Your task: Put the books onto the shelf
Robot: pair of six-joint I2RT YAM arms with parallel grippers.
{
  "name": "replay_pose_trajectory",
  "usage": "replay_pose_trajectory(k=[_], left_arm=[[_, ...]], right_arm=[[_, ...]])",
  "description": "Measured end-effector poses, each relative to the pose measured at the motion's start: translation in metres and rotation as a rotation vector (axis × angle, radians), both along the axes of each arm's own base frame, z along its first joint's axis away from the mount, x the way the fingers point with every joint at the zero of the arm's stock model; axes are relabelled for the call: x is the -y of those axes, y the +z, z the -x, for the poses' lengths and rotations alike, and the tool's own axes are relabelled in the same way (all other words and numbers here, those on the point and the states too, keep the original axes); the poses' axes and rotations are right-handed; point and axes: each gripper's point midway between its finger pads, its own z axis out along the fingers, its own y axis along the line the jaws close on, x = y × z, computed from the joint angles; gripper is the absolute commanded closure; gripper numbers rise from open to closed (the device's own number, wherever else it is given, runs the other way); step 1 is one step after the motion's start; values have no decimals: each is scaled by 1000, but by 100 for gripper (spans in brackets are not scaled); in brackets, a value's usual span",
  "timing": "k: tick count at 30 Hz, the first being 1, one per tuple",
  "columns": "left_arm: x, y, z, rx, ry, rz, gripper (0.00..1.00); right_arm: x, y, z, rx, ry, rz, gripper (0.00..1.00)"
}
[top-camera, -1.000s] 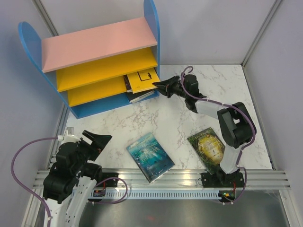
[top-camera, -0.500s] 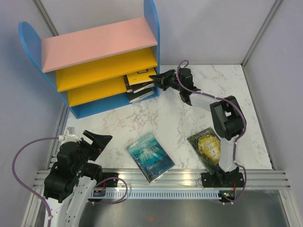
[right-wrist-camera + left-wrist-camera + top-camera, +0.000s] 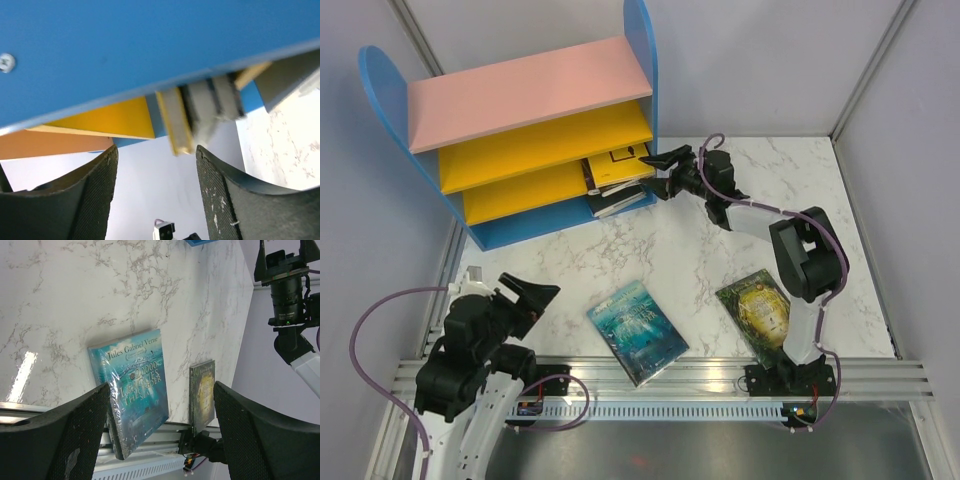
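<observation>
Along the near edge of the surface (image 3: 700, 255), the left claw (image 3: 525, 298) hangs over the near-left corner, its jaws wide and holding nothing. The teal book (image 3: 637, 332) lies flat to its right, near the middle of that edge. The book's long axis runs on a slant from far-left to near-right, so one long side faces this claw. The green-gold book (image 3: 757, 308) lies flat by the near-right corner, just beside the right arm's base, with its long axis pointing roughly from near to far.

At the far-left corner stands the shelf (image 3: 642, 60). A yellow book (image 3: 618, 163) and a few others are already in its lower right end, and the right claw (image 3: 667, 168) is at that end with its jaws parted and gripping nothing.

By my reading, the left claw is much the nearer to the teal book. The right claw would have to come the whole way back across the surface to reach either loose book.
</observation>
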Motion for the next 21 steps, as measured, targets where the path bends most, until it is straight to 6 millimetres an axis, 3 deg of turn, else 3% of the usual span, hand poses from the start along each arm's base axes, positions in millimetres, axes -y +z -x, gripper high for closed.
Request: replay_pose_trajectory(k=[7, 11, 15, 18, 21], left_arm=[[7, -4, -4, -34, -31, 8, 13], [18, -16, -11, -89, -87, 8, 11], [38, -62, -16, -275, -195, 23, 10], [48, -109, -5, -477, -261, 35, 9], [51, -133, 9, -595, -296, 38, 9]], right_arm=[[4, -33, 31, -89, 68, 18, 26], [9, -42, 49, -99, 120, 56, 25], [23, -44, 75, -55, 181, 178, 26], [36, -44, 98, 0, 229, 314, 27], [55, -58, 130, 35, 285, 465, 27]])
